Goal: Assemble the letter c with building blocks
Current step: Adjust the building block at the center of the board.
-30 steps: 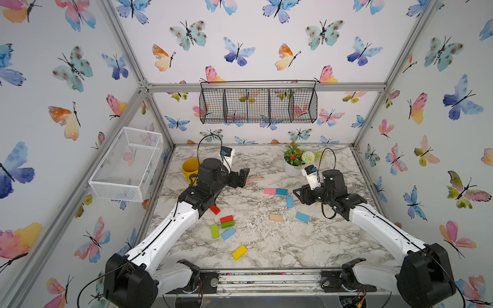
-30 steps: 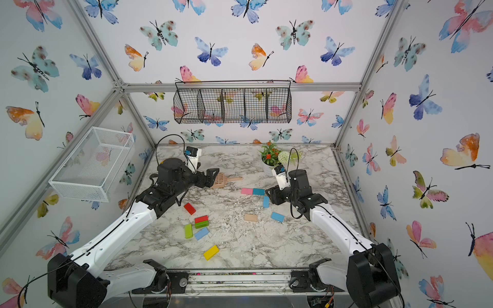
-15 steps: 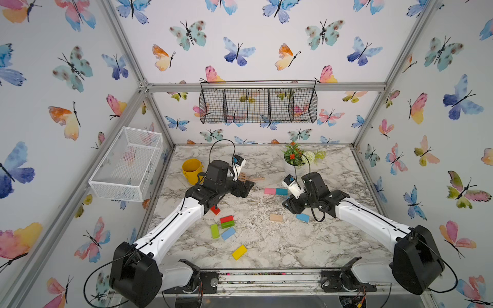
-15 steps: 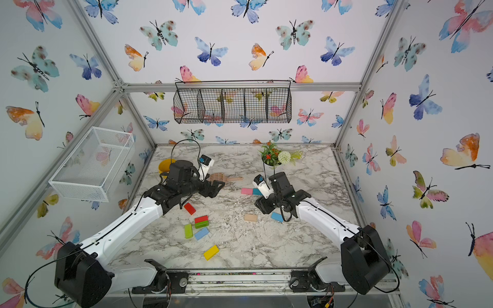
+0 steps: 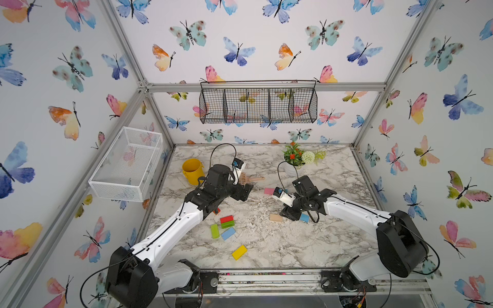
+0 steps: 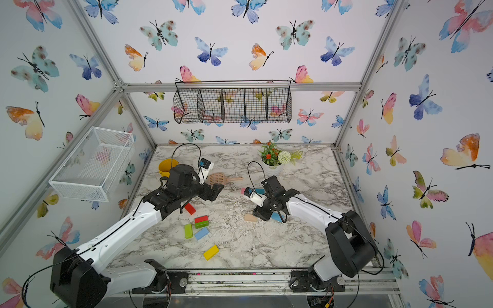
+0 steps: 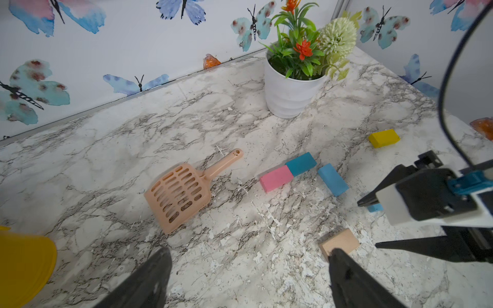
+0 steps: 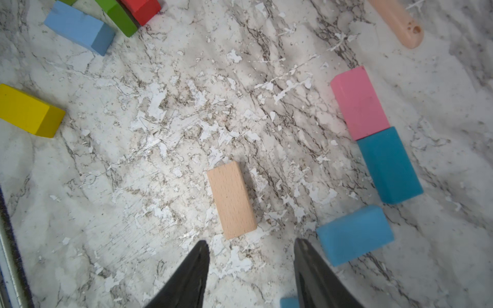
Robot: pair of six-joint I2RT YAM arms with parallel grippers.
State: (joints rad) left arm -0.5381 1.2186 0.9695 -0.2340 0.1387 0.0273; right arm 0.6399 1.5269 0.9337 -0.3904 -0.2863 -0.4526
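Observation:
Building blocks lie scattered on the marble table. A pink block (image 8: 358, 102) and a teal block (image 8: 389, 165) lie end to end, with a light blue block (image 8: 354, 234) at an angle by the teal one's end. A tan block (image 5: 275, 218) lies alone near the middle. My right gripper (image 8: 251, 242) is open and empty, low over the table between the tan block (image 8: 231, 198) and the light blue one. My left gripper (image 7: 249, 252) is open wide and empty, hovering left of the tan block (image 7: 338, 241). Red (image 5: 226, 219), green (image 5: 214, 231), light blue (image 5: 228, 233) and yellow (image 5: 239, 252) blocks lie front left.
A tan slotted scoop (image 5: 250, 178) lies behind my left gripper, beside a yellow cup (image 5: 192, 170). A white flower pot (image 5: 292, 166) stands at the back. Another yellow block (image 7: 384, 138) lies near the right wall. Wire baskets hang on the left wall (image 5: 128, 164) and back wall (image 5: 257, 105).
My right gripper has swung left and toward the front, down beside the tan block. My left gripper has moved a little right and toward the front, away from the yellow cup.

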